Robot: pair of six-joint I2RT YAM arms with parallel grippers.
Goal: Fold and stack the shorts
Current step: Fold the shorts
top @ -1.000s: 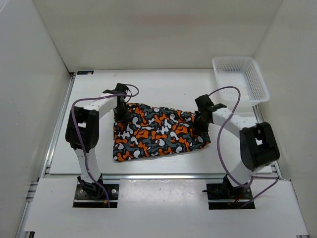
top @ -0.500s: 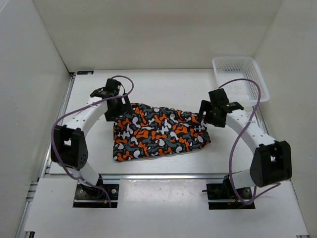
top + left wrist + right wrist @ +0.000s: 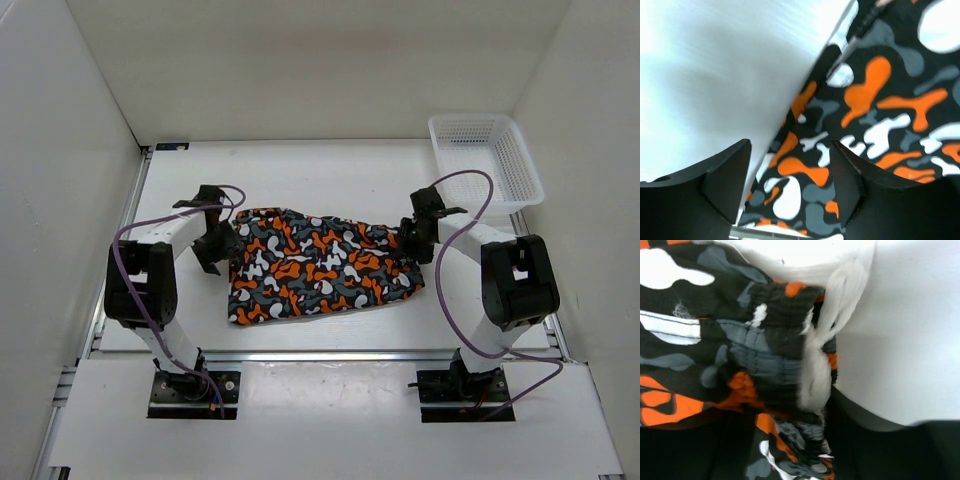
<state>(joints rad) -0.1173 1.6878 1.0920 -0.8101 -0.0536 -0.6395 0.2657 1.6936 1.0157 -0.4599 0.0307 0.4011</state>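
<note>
The shorts (image 3: 315, 268), in an orange, black, grey and white blotchy print, lie folded flat in the middle of the table. My left gripper (image 3: 213, 245) is low at their left edge. In the left wrist view it (image 3: 790, 185) is open, with the edge of the shorts (image 3: 880, 100) running between its fingers (image 3: 725, 175). My right gripper (image 3: 415, 237) is at the shorts' right end. In the right wrist view its jaws (image 3: 790, 440) stand partly open around the bunched waistband (image 3: 775, 355) and white drawstring (image 3: 817, 370), which fill the gap.
A white mesh basket (image 3: 485, 160) stands at the back right corner, close behind the right arm. White walls enclose the table on three sides. Bare white table (image 3: 330, 185) lies behind the shorts.
Both grippers opened and drew away from the shorts, then came back down. The left one now sits further left at the edge. The shorts have barely shifted.
</note>
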